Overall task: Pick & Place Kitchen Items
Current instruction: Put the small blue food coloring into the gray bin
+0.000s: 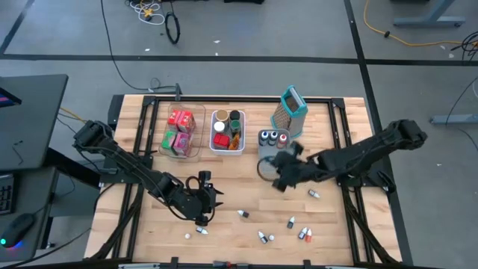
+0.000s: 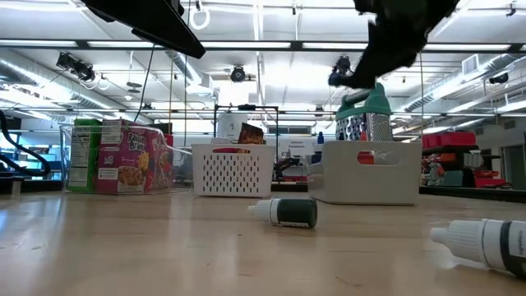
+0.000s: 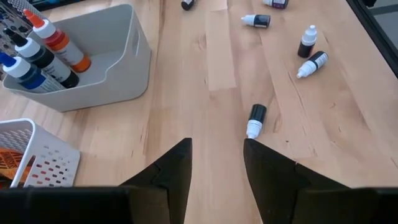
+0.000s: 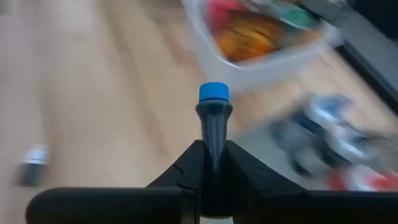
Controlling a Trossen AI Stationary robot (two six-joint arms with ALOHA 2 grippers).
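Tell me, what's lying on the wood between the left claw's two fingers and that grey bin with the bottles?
Nothing: in the left wrist view, bare wood runs from the left gripper to the grey bin. One dark bottle lies off to the side.

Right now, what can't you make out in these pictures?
- Right claw: the body of its slim blue-ended item is hidden by the fingers in the right wrist view.
- Grey bin: blurred there.
- Bottle: cut off by the low view's edge.
- Loose bottles: too small from above to tell colours.

Bare counter (image 1: 246, 187) lies open mid-board. Along the back, the clear bin (image 1: 181, 133), white basket (image 1: 227, 131), grey bin (image 1: 273, 140) and grater (image 1: 291, 110) block passage; small bottles (image 1: 287, 230) litter the front.
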